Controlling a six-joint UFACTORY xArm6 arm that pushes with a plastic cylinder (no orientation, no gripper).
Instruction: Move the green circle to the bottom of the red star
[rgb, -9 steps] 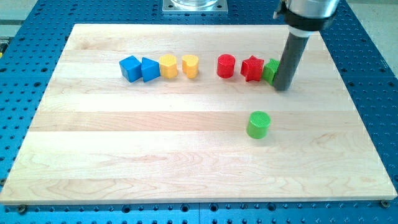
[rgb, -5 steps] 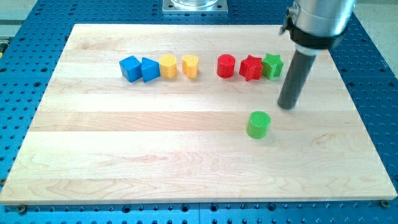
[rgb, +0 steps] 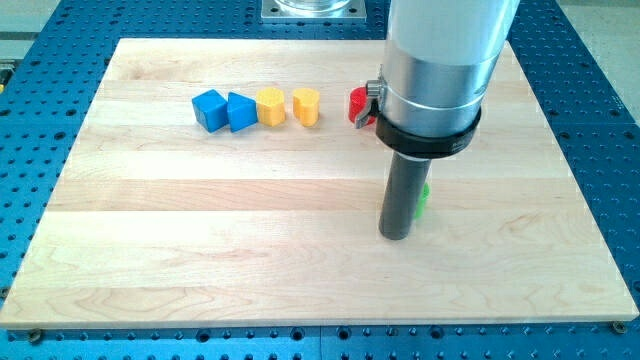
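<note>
My tip (rgb: 396, 237) stands on the board right of centre, toward the view's bottom. The green circle (rgb: 423, 200) is almost wholly hidden behind the rod; only a green sliver shows at the rod's right edge, touching or very close to it. The red star is hidden behind the arm's wide body. Of the red circle (rgb: 357, 105) only its left edge shows beside the arm.
A row of blocks lies near the view's top: a blue cube (rgb: 210, 109), a blue block (rgb: 241, 111), a yellow block (rgb: 270, 105) and a yellow block (rgb: 306, 105). The green star is hidden behind the arm. The wooden board (rgb: 200, 230) lies on a blue perforated table.
The rod has moved from beside the green star toward the view's bottom and left, and now stands in front of the green circle. The arm's body now covers the red star and green star.
</note>
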